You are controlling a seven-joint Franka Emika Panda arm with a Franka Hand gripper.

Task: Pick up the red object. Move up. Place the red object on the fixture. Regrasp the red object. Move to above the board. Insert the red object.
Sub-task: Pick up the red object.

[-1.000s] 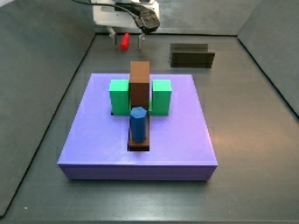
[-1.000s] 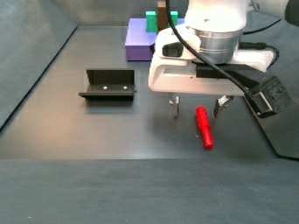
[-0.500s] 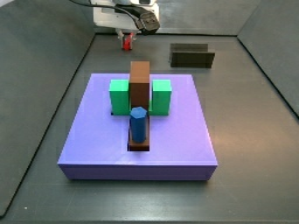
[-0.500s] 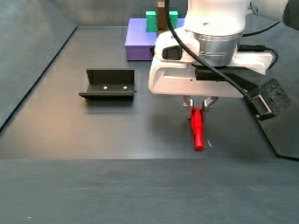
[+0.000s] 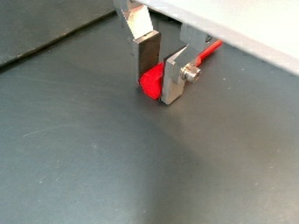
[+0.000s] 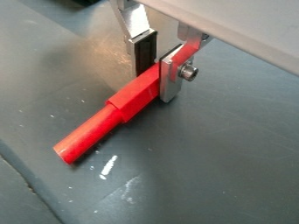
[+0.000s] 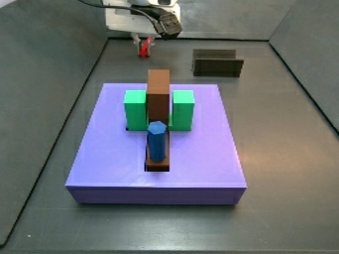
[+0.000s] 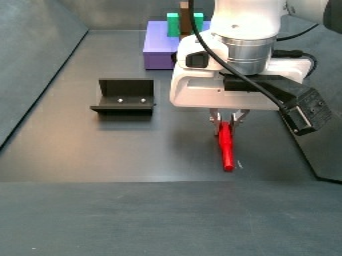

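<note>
1. One slim piece is the business here: the red object (image 6: 107,125) lies flat on the dark floor, well apart from the board (image 7: 159,144) and from the fixture (image 8: 124,97).
2. The tool (image 6: 158,65) is down at the floor, its silver plates standing either side of one end of the red object and, as far as both wrist views show, clamped on it; most of the peg's length sticks out free.
3. In a side view the peg (image 8: 227,146) stretches away from under the tool (image 8: 227,120) toward the camera, so the hold is near an end, not the middle.
4. The step in hand looks like the pick-up. To do it well, keep the squeeze firm before lifting, since an end grip lets the long free part droop or swivel.
5. Lift straight up and slowly; a sideways drag could scrape the far tip along the floor and twist the peg between the pads (image 5: 147,57).
</note>
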